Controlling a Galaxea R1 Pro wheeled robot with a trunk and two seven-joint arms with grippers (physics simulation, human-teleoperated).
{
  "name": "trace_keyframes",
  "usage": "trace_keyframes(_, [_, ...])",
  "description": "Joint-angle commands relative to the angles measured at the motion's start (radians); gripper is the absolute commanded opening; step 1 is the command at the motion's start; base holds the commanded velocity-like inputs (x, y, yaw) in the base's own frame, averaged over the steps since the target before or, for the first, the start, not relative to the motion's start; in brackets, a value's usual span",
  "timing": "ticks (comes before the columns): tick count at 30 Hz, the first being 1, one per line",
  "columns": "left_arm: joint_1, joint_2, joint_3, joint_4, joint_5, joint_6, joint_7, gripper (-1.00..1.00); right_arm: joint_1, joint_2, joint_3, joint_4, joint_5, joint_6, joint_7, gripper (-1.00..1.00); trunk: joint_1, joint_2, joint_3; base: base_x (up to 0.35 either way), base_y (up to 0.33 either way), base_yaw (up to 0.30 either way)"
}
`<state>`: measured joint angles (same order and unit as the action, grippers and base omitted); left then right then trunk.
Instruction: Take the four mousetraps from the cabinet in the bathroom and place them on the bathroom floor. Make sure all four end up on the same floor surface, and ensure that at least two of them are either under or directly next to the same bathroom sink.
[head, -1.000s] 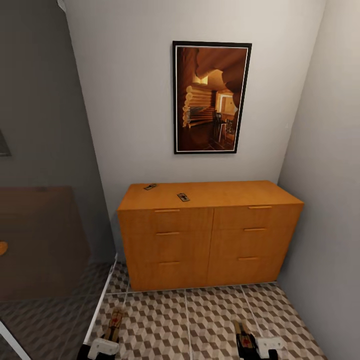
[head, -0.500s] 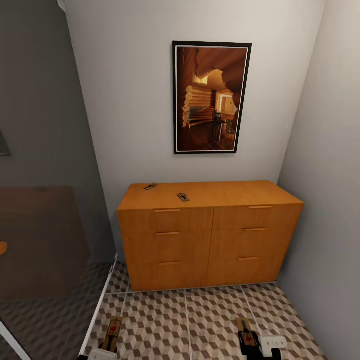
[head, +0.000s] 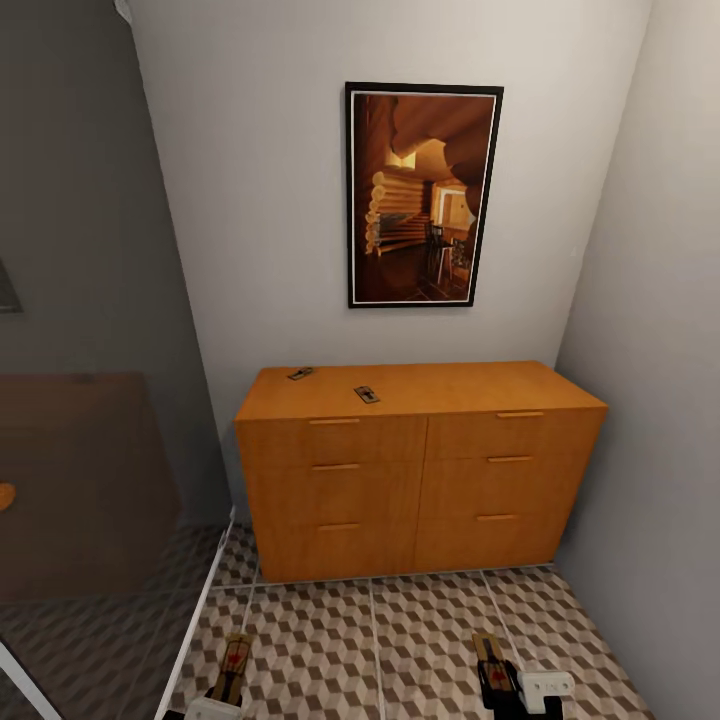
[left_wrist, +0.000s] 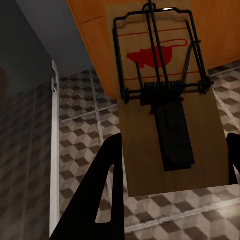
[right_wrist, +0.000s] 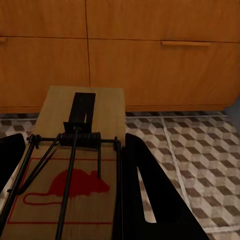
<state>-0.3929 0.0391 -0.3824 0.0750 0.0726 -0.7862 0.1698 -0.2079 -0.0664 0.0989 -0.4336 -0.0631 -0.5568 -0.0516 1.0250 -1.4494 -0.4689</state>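
We face the cabinet (head: 420, 465), which stands against the rear wall at 12 o'clock, below a framed picture (head: 423, 195). Two mousetraps lie on the cabinet top: one (head: 300, 374) toward its rear left corner, the other (head: 367, 394) just right of it and nearer the front edge. The two are apart from each other.

The left gripper (left_wrist: 170, 165) holds a third mousetrap (left_wrist: 162, 95) between its fingers (left_wrist: 102, 192); the board sits flat across the gap, wire frame and red mouse mark facing up. In the head view this mousetrap (head: 234, 664) shows at 7 o'clock, above the bathroom floor (head: 420, 640). We cannot tell whether it touches the tiles.

The right gripper (right_wrist: 70, 200) holds the fourth mousetrap (right_wrist: 75, 170) in the same manner, its fingers (right_wrist: 150, 200) closed against the board's long edges. In the head view this mousetrap (head: 490, 660) shows at 5 o'clock, also over the cube-pattern tiles.

A dark glass partition (head: 90, 400) occupies the 9 o'clock side, with a pale threshold strip (head: 200, 610) along its base.
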Motion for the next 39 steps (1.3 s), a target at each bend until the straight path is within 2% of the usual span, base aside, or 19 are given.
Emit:
trace_keyframes(1, [-0.001,-0.001,-0.009,0.003,0.006,-0.005,0.003,-1.0,-0.001,-0.001,0.008,0.001,-0.008,-0.004,-0.005,-1.0,0.0,-0.001,-0.001,0.0,0.0,0.0])
trace_keyframes(11, [-0.001,-0.001,-0.009,0.003,0.006,-0.004,0.004,-1.0,-0.001,-0.001,0.007,0.003,-0.009,-0.005,-0.006,-1.0,0.0,-0.001,-0.001,-0.027,0.0,0.0])
trace_keyframes(27, [-0.001,-0.002,-0.009,0.003,0.006,-0.004,0.004,-1.0,-0.001,0.002,0.007,0.001,-0.009,-0.005,-0.007,-1.0,0.0,-0.001,-0.001,-0.292,0.0,0.0])
trace_keyframes(39, [-0.001,-0.002,-0.008,0.003,0.006,-0.004,0.004,-1.0,-0.001,0.004,0.007,0.002,-0.009,-0.005,-0.008,-1.0,0.0,-0.001,-0.007,-0.025,0.0,0.1])
